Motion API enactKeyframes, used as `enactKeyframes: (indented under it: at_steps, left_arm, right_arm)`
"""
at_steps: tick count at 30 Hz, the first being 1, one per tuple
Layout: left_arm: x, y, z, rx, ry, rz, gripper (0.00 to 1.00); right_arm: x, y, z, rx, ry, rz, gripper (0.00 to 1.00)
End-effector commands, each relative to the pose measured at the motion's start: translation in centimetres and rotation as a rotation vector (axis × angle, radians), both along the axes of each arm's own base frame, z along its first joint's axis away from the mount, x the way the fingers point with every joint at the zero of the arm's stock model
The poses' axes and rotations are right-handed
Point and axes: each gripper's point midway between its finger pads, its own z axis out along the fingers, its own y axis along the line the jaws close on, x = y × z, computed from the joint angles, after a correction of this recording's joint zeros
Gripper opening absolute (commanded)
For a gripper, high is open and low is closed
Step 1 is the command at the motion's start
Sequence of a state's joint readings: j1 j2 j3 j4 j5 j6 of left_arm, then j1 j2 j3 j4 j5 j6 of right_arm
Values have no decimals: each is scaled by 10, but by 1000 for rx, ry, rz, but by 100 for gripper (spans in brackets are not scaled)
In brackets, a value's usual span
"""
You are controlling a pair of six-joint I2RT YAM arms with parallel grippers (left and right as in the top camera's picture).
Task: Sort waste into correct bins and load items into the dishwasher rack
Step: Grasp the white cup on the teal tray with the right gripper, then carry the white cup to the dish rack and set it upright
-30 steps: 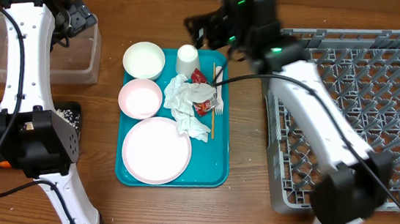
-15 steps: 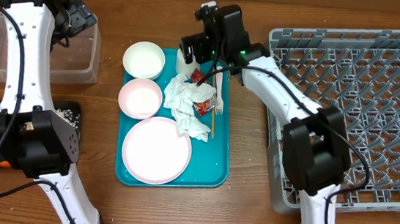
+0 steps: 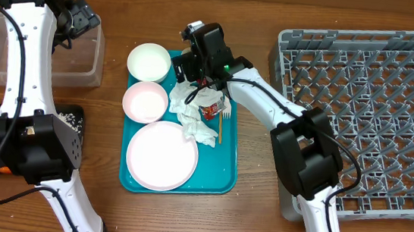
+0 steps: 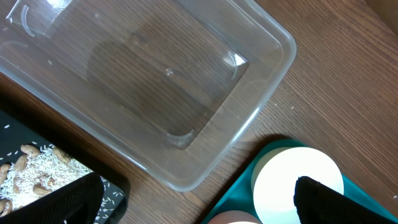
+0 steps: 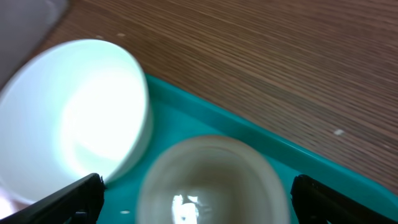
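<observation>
My right gripper hangs open over the small white cup at the far end of the teal tray; its fingertips stand either side of the cup, apart from it. The arm hides the cup in the overhead view. On the tray are a white bowl, a pink bowl, the plate, crumpled napkins, a red-and-white wrapper, a fork and a wooden stick. My left gripper is open above the right end of the clear tub, holding nothing.
The grey dishwasher rack fills the right side. The black tray, holding rice and beige scraps, lies near the left arm's base. The teal tray sits between the bins and the rack, bare wood around it.
My right arm has come down over the cup on the teal tray. The left arm has not moved.
</observation>
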State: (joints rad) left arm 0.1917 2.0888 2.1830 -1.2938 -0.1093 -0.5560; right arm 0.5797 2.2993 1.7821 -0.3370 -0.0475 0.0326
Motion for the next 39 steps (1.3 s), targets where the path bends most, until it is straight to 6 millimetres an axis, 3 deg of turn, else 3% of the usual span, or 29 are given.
enactKeyframes:
  at_steps: [1, 4, 9, 12, 18, 23, 24, 25, 26, 28, 29, 32, 35, 36, 39]
  left_arm:
    - [-2, 1, 9, 3, -22, 18, 100]
    - [-2, 1, 9, 3, -22, 18, 100]
    - [-2, 1, 9, 3, -22, 18, 100]
    - [-2, 1, 9, 3, -22, 18, 100]
    - [-2, 1, 9, 3, -22, 18, 100]
    - [-2, 1, 9, 3, -22, 18, 100]
    - [-2, 1, 9, 3, -22, 18, 100]
    - [-2, 1, 9, 3, -22, 18, 100]
    - [-2, 1, 9, 3, -22, 18, 100]
    - [-2, 1, 9, 3, -22, 18, 100]
    - [-2, 1, 9, 3, -22, 18, 100]
    - [-2, 1, 9, 3, -22, 18, 100]
    - [-2, 1, 9, 3, -22, 18, 100]
    - [-2, 1, 9, 3, -22, 18, 100]
    - [-2, 1, 9, 3, -22, 18, 100]
  right_arm:
    - [14, -14, -4, -55, -37, -67, 100]
    - [14, -16, -5, -58, -35, -70, 100]
    - [18, -14, 5, -21, -41, -97, 76]
    - [21, -14, 22, 18, -49, -127, 67]
    - [19, -18, 94, 82, -138, -134, 57]
    - [25, -55, 174, 158, -245, -195, 57]
    - [30, -78, 197, 171, -276, -231, 57]
    - [31, -87, 204, 173, -284, -245, 57]
    - [36, -117, 221, 178, -307, -295, 57]
    - [42, -156, 235, 174, -325, -359, 57]
    - [47, -187, 241, 166, -332, -412, 57]
    - [57, -286, 235, 100, -310, -591, 58]
    - [51, -376, 219, 30, -261, -770, 58]
    - [44, -415, 216, 14, -245, -841, 58]
    - [28, -481, 209, -8, -219, -963, 59]
